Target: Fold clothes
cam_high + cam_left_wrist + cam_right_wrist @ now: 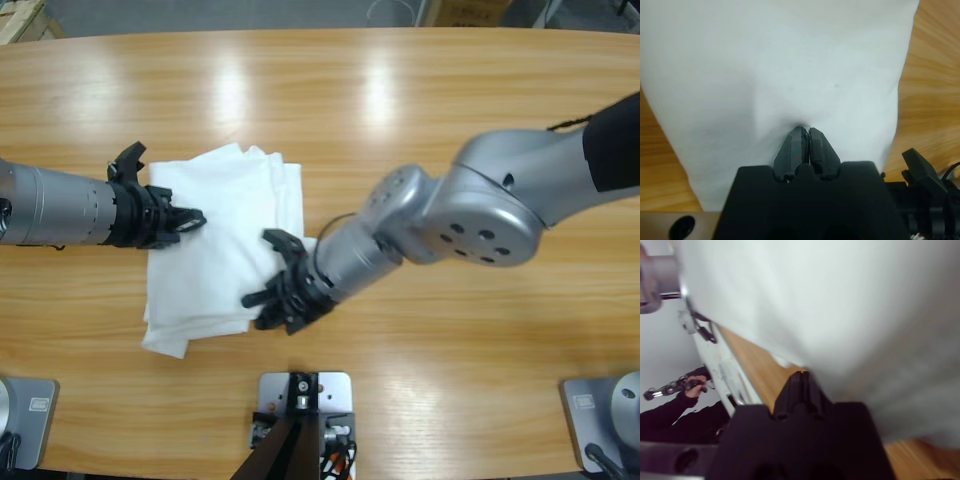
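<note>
A white T-shirt [220, 250] lies folded into a rough rectangle on the wooden table [400, 120], left of the middle. My left gripper [198, 219] reaches in from the left. In the left wrist view, the left gripper [804, 134] is shut, its tips pinching a small pucker in the T-shirt [780, 65]. My right gripper [262, 302] comes from the right and sits at the shirt's lower right edge. In the right wrist view, the right gripper [801, 382] has its jaws together at the cloth's edge.
The right arm's big silver elbow [480, 205] hangs over the table right of the middle. Bare wood surrounds the shirt. Beyond the table edge in the right wrist view, a person's dark sleeve [675, 410] holds a device.
</note>
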Robot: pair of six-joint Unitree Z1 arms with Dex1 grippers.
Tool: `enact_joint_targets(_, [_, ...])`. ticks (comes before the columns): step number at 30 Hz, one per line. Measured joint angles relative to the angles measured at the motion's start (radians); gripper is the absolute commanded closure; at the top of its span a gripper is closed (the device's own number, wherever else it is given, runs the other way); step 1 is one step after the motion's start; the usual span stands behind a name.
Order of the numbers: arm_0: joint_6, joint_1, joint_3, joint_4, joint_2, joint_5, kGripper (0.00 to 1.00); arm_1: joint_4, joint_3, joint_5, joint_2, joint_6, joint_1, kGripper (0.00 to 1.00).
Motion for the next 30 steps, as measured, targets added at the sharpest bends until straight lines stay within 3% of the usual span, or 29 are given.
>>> enact_joint_targets(4, [0.132,0.02,0.008,0.0,0.0,0.0,0.961,0.0,0.032,-0.025,-0.014,0.003,-0.002,1.0])
enact_joint_targets(5, [0.165,0.027,0.01,0.0,-0.006,0.0,0.776,0.0,0.037,-0.031,-0.022,0.004,-0.003,1.0])
enact_joint_targets(6, [0.19,0.032,0.013,0.0,-0.018,0.0,0.604,0.0,0.041,-0.037,-0.034,0.004,-0.004,0.927])
enact_joint_targets(7, [0.213,0.036,0.014,0.001,-0.041,0.0,0.396,0.0,0.044,-0.047,-0.05,0.004,-0.004,0.404])
enact_joint_targets(8, [0.233,0.039,0.014,0.007,-0.078,0.0,0.283,0.0,0.046,-0.062,-0.069,0.003,-0.004,0.057])
enact_joint_targets(9, [0.251,0.039,0.011,0.027,-0.121,0.0,0.205,0.007,0.046,-0.079,-0.098,0.002,-0.004,0.0])
enact_joint_targets(10, [0.268,0.039,0.002,0.063,-0.166,0.0,0.066,0.028,0.046,-0.103,-0.138,-0.002,-0.004,0.0])
enact_joint_targets(11, [0.29,0.038,-0.012,0.11,-0.208,0.0,0.027,0.067,0.045,-0.135,-0.185,-0.008,-0.005,0.0])
enact_joint_targets(15, [0.364,0.001,-0.074,0.349,-0.312,0.013,0.023,0.378,-0.025,-0.322,-0.387,-0.061,-0.007,0.0])
enact_joint_targets(19, [0.406,-0.036,-0.151,0.568,-0.324,0.075,0.009,0.743,-0.123,-0.537,-0.485,-0.091,-0.007,0.0])
enact_joint_targets(24, [0.473,-0.09,-0.344,0.781,-0.24,0.145,0.0,1.016,-0.147,-0.647,-0.515,-0.111,-0.014,0.0])
enact_joint_targets(26, [0.646,-0.127,-0.416,0.802,-0.174,0.156,0.0,1.084,-0.147,-0.663,-0.535,-0.116,-0.023,0.0])
enact_joint_targets(28, [0.973,-0.175,-0.476,0.809,-0.103,0.167,0.0,1.115,-0.147,-0.672,-0.574,-0.128,-0.026,0.0])
enact_joint_targets(30, [1.18,-0.195,-0.512,0.811,-0.055,0.175,0.0,1.128,-0.139,-0.676,-0.612,-0.145,-0.032,0.0])
